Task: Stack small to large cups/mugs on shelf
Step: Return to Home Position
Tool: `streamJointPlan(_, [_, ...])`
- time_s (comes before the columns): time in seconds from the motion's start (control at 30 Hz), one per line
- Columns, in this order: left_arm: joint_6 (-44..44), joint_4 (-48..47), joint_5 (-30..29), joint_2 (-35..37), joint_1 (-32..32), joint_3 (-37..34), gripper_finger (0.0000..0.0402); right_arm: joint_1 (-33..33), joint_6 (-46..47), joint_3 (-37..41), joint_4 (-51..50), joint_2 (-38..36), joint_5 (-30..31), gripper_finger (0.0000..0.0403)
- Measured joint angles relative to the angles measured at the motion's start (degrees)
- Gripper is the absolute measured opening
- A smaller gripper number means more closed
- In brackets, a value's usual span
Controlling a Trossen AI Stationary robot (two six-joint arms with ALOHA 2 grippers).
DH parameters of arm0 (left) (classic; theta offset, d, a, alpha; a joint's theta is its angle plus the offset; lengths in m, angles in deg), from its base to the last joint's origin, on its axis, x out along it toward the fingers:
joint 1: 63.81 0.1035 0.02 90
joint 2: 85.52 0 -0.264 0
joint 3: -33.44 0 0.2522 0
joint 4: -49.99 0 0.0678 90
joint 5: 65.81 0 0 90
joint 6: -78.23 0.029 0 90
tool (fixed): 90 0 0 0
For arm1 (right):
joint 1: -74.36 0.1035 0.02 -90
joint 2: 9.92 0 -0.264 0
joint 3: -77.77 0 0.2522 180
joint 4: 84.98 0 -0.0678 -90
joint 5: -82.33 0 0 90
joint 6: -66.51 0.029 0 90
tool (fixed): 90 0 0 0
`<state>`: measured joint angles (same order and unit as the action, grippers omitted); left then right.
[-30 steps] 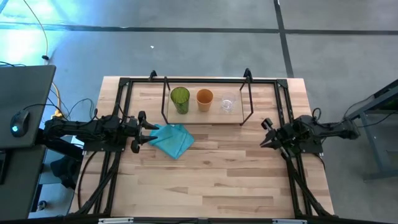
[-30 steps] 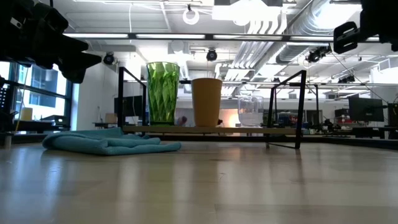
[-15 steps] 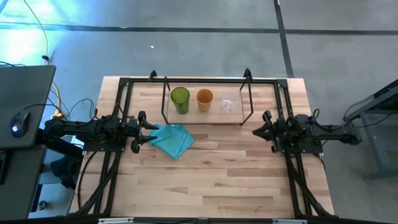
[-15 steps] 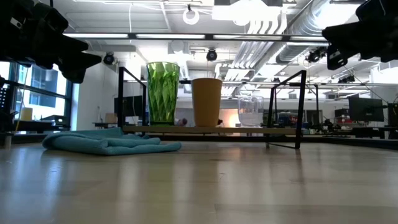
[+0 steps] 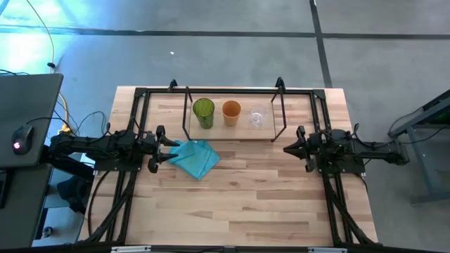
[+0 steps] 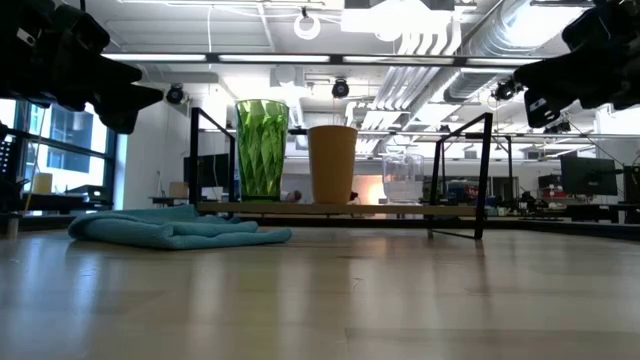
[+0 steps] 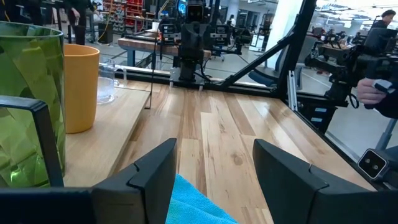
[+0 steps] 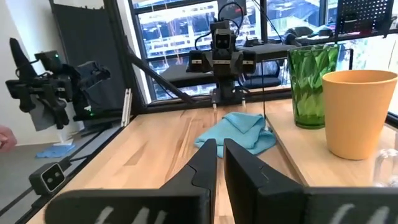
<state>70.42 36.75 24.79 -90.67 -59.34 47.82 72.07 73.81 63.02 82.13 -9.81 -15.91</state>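
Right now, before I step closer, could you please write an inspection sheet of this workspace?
Surface: light wooden table.
Job's things: green cup, orange cup and clear cup stand apart in one row on the shelf.
Clutter: teal cloth on the table, in front of the shelf.
Grippers: left gripper open, beside the cloth; right gripper shut, holding nothing, right of the shelf.
Cables: yellow cable left of the table.
Surroundings: dark desk with a mouse.
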Motion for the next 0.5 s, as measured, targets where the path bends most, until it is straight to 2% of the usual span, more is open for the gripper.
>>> streamJointPlan(0.5, [0.0, 0.0, 0.0, 0.0, 0.0, 0.0, 0.02, 0.0, 0.3, 0.0, 0.1, 0.3, -1.7, 0.0019])
